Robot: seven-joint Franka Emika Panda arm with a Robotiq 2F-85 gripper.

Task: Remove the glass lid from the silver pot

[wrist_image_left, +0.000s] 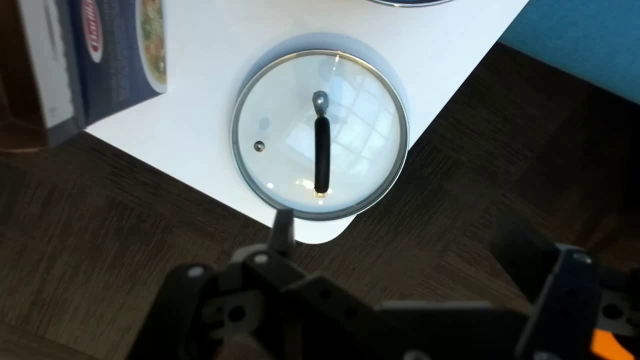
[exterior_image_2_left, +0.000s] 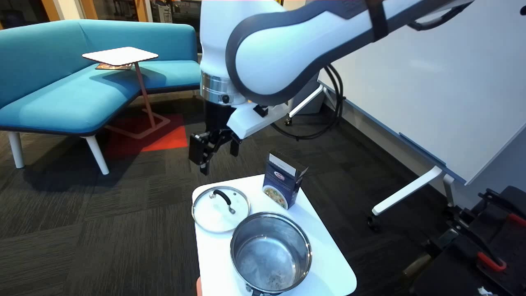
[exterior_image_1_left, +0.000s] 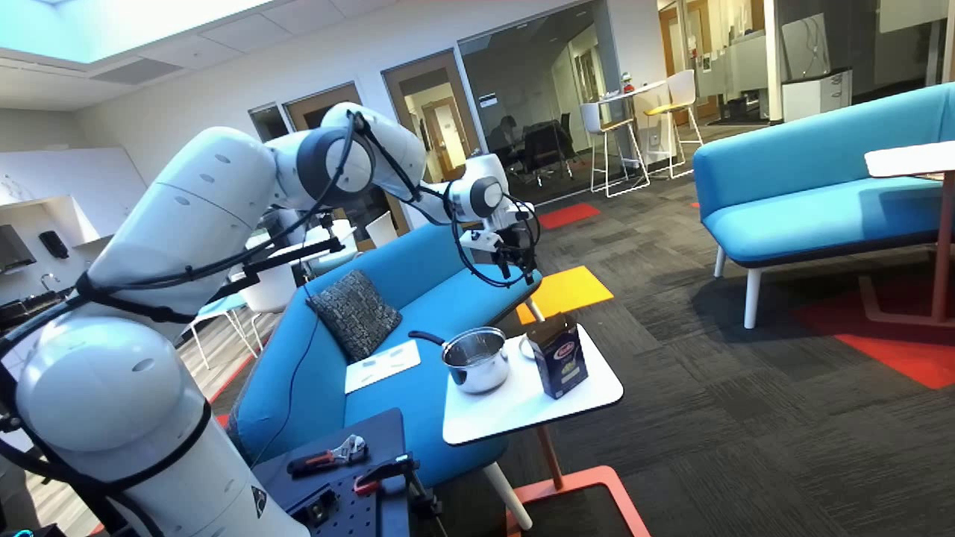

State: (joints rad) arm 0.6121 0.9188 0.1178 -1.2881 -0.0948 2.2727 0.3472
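In an exterior view, I see my gripper (exterior_image_2_left: pixel 219 158) hanging in the air, its two fingers (exterior_image_2_left: pixel 234 148) spread wide. The glass lid (exterior_image_2_left: pixel 217 210) lies on the white side table (exterior_image_2_left: pixel 324 255), lower than the gripper, black handle (exterior_image_2_left: pixel 223 197) on top. It is off the silver saucepan (exterior_image_2_left: pixel 269 255), which stands just beside it. A blue Barilla box (exterior_image_2_left: pixel 282 181) stands near them.

In an exterior view, my gripper (exterior_image_1_left: pixel 516 267) looks small and dark, so from here I cannot tell how wide it is. The box hides most of the lid. The saucepan's long handle (exterior_image_1_left: pixel 425 338) sticks out toward the blue couch (exterior_image_1_left: pixel 440 298).

In the wrist view, I look down on the round lid. My fingers sit at the bottom, far apart: one tip shows right by the lid's rim, the other over the dark floor (wrist_image_left: pixel 430 250). The lid's handle is farther up.
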